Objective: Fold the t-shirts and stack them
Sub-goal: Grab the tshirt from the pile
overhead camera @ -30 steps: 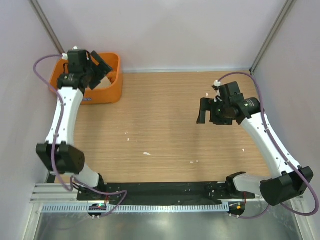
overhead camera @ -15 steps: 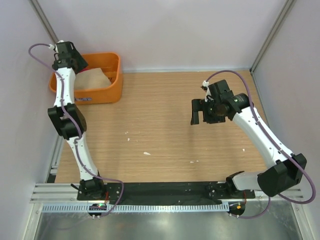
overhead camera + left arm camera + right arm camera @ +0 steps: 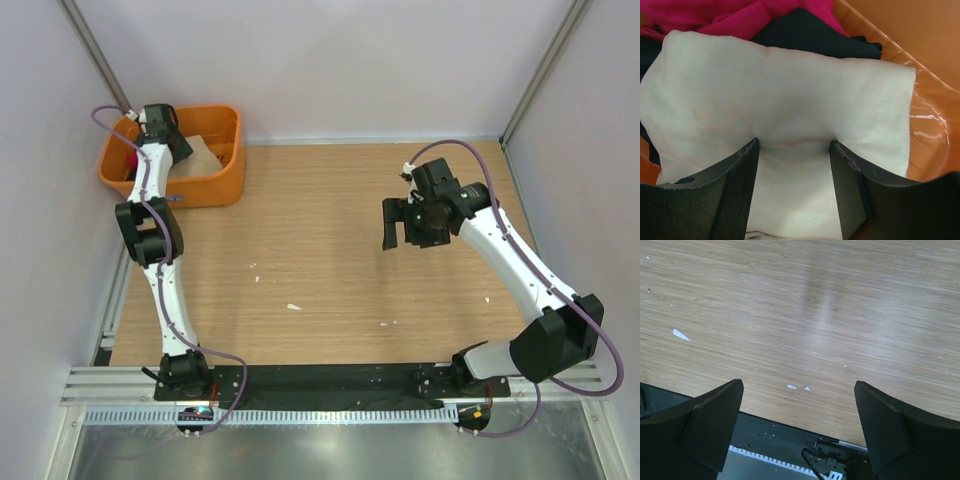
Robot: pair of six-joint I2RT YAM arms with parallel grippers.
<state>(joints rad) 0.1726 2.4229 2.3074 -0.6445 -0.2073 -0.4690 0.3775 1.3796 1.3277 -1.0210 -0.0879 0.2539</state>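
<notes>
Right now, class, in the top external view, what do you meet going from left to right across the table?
orange basket → white scrap → right tool

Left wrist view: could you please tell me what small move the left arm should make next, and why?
Probably close the left end effector on the tan t-shirt. Its open fingers are pressed into that shirt, which lies on top in the orange basket, with cloth puckered between them, so a pinch should catch it.
</notes>
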